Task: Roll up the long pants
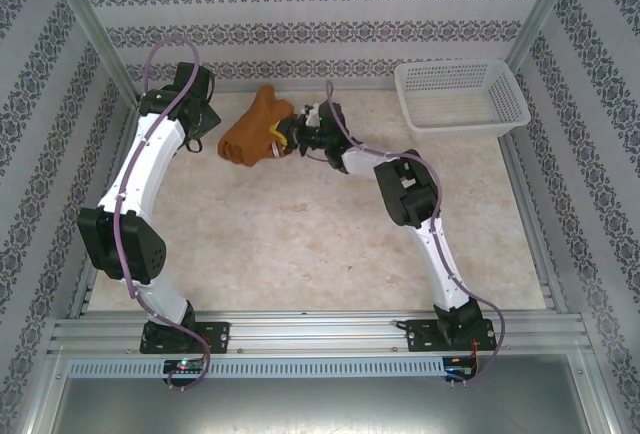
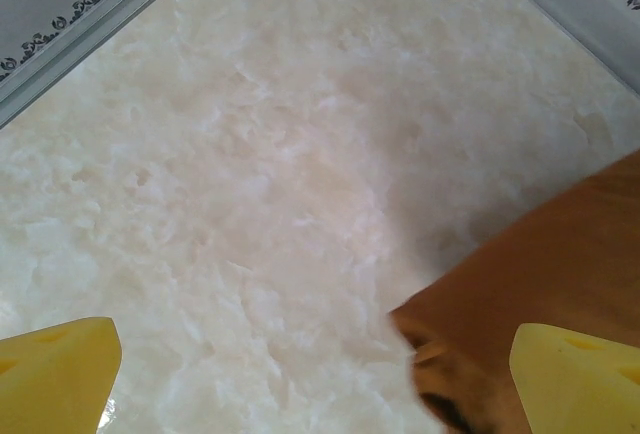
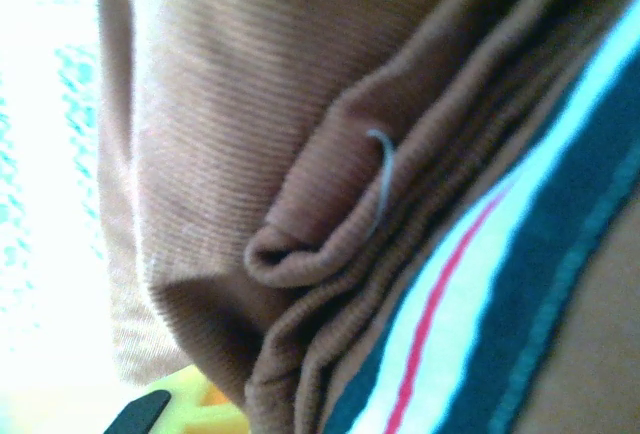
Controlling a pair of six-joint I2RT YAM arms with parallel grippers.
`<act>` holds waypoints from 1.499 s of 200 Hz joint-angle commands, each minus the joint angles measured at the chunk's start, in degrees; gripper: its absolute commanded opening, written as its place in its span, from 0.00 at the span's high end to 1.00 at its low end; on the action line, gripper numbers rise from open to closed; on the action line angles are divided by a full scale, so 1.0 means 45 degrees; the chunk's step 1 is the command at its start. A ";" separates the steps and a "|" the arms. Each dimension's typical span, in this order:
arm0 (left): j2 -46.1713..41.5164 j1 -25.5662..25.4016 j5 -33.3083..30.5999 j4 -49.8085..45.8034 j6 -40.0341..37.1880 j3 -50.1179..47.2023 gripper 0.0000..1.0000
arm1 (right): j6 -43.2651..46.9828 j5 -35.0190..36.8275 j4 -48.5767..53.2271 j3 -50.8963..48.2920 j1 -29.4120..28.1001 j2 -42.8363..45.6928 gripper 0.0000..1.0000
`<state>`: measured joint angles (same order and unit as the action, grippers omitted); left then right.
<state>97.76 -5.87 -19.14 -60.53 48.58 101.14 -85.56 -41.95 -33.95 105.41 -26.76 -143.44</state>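
The long pants [image 1: 248,130] are held up bunched in a rust-brown heap over the far middle-left of the table. My right gripper [image 1: 287,140] is at the heap's right edge, shut on the cloth. Its wrist view shows ribbed brown folds [image 3: 300,154] and a white, red and dark green striped lining [image 3: 470,294] pressed close, with one yellow finger [image 3: 190,409] under them. My left gripper [image 1: 201,140] stands open just left of the heap. Its yellow fingers [image 2: 60,369] are wide apart over bare table, and a pants edge [image 2: 540,274] is by the right finger.
A white mesh basket [image 1: 460,130] sits at the far right corner. The marble-patterned table [image 1: 300,244] has free room in its middle and front. Patterned walls and metal rails enclose all sides.
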 commanded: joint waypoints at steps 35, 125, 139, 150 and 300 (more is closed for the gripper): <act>-0.0200 0.0391 0.0009 0.0209 -0.0358 -0.0083 0.00 | 0.0458 -0.0831 0.1224 0.6457 0.1527 0.0664 1.00; 0.0023 0.1086 0.0657 0.0560 -0.0658 -0.0330 0.00 | 0.5375 0.1584 0.7314 0.6538 0.4511 0.3311 1.00; 0.0114 0.1162 0.0733 0.0625 -0.0720 -0.0329 0.00 | 0.5626 0.2408 0.7280 0.5132 0.4993 0.4220 1.00; 0.0189 0.1223 0.0842 0.0694 -0.0726 -0.0346 0.00 | 0.5634 0.3041 0.6779 0.3875 0.5342 0.4922 1.00; 0.2071 0.1670 0.2099 0.0854 -0.1106 0.0678 0.00 | 0.5297 0.7134 0.6063 0.0013 0.8299 0.5654 1.00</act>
<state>106.30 0.62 -10.17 -57.32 45.12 101.38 -63.96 -11.70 0.36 99.35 10.83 -117.97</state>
